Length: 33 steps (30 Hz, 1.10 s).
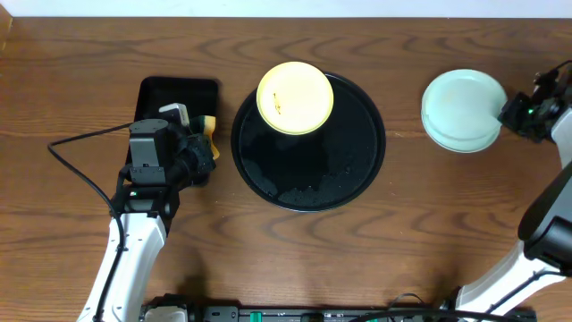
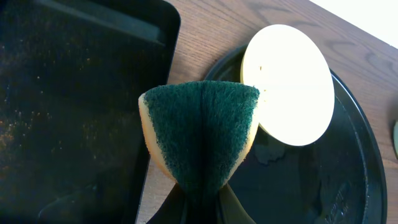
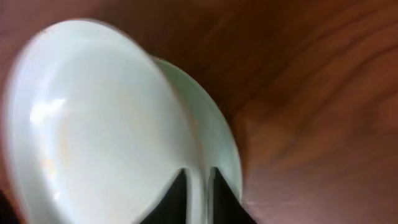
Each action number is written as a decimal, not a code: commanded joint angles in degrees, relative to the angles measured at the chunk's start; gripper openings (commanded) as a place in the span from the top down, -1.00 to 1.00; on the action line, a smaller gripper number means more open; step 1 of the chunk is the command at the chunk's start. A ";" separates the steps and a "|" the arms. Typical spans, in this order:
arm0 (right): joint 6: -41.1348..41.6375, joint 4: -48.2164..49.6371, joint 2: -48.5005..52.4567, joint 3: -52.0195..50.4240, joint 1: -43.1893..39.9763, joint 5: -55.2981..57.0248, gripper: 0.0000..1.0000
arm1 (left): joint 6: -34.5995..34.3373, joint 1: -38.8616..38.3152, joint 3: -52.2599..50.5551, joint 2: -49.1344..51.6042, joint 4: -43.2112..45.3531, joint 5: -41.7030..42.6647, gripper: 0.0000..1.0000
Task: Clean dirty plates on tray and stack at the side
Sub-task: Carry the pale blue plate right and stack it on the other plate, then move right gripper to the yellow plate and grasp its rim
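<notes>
A pale yellow plate [image 1: 295,97] lies on the far-left part of the round black tray [image 1: 308,192], overhanging its rim; in the left wrist view this plate [image 2: 292,81] shows small brown specks. My left gripper [image 1: 204,148] hovers just left of the tray, shut on a green-faced yellow sponge [image 2: 202,130]. At the right, two mint-blue plates [image 1: 463,110] sit stacked on the table. My right gripper [image 1: 514,112] is at their right edge. Its fingers are opening at the rim of the upper plate [image 3: 99,124], which tilts above the lower one [image 3: 217,137].
A smaller rectangular black tray [image 1: 179,98] lies behind my left gripper, left of the round tray. Wet streaks and droplets mark the round tray's near part [image 1: 313,190]. Bare wooden table [image 1: 420,224] surrounds everything.
</notes>
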 commanded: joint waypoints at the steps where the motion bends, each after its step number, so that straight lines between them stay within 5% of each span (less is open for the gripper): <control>1: -0.68 0.44 0.50 0.68 0.22 -3.08 0.40 | 0.52 0.17 0.46 0.22 0.35 0.07 0.84; 6: -10.05 -1.99 0.44 0.70 0.94 -12.70 -0.08 | 0.55 0.17 0.46 0.22 0.39 0.04 0.83; 16: -18.69 -10.97 0.44 6.97 16.41 -15.17 -0.07 | 0.52 0.17 0.46 0.22 0.07 0.07 0.84; 25: -17.11 2.14 3.37 7.23 37.07 -0.46 -0.08 | 0.55 0.17 0.46 0.22 -0.48 0.07 0.83; 33: -11.89 12.74 9.68 7.21 45.46 8.26 -0.05 | 0.55 0.17 0.46 0.22 -0.48 0.07 0.83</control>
